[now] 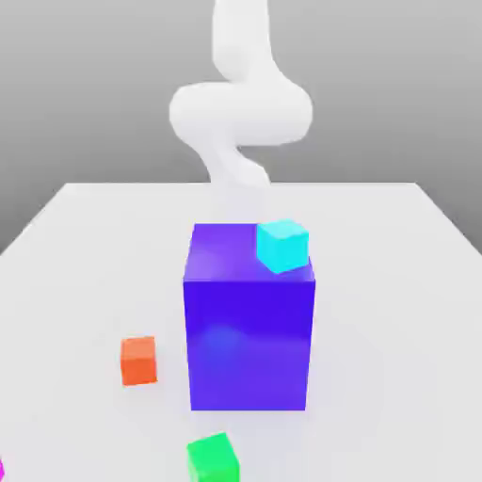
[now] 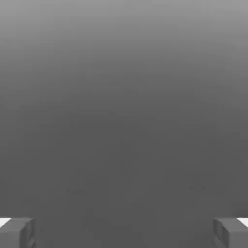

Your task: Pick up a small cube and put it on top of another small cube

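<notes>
A: What's lying on the surface?
B: A big blue block is carrying a cyan cube; orange cube and green cube are sitting apart.
A: The fingers?
B: Spreading wide, holding nothing, nothing between them. I'm not over any cube.

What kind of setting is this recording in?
Most likely a simulated tabletop test scene, not a real room: a plain white table against a blank grey backdrop, bearing flat-coloured blocks, namely a big blue block with a cyan cube on top.
</notes>
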Controlling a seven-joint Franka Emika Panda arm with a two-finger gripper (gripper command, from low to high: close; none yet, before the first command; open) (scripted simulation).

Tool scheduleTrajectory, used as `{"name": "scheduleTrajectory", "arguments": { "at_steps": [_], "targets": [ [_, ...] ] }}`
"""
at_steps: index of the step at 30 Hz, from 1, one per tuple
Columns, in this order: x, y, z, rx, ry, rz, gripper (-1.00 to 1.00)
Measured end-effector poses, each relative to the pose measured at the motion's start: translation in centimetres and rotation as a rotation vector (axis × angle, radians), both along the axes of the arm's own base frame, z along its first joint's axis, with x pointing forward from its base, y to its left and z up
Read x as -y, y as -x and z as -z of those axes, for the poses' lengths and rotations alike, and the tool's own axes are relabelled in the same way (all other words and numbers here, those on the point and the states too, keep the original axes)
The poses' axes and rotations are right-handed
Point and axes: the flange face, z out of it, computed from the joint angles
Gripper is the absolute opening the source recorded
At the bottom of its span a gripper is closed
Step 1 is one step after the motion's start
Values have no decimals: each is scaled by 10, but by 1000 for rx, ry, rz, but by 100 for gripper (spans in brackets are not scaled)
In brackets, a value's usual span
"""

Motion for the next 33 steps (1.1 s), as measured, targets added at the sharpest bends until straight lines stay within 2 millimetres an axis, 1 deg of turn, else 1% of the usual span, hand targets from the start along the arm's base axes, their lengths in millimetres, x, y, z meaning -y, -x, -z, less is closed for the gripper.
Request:
{"name": "scheduleTrajectory", "arguments": {
  "at_steps": [4,8,12,16,20,25,29,33],
  "targets": [
    [32,-48,44,-95,-18,-24,0],
    [64,-88,93,-181,-32,-40,0],
    [98,-120,147,-264,-41,-49,0],
    [132,-143,206,-345,-44,-54,0],
    [173,-155,267,-424,-43,-44,0],
    [211,-161,345,-524,-25,-54,0],
    [246,-154,405,-605,-3,-55,0],
    [280,-138,463,-688,26,-57,0]
  ]
}}
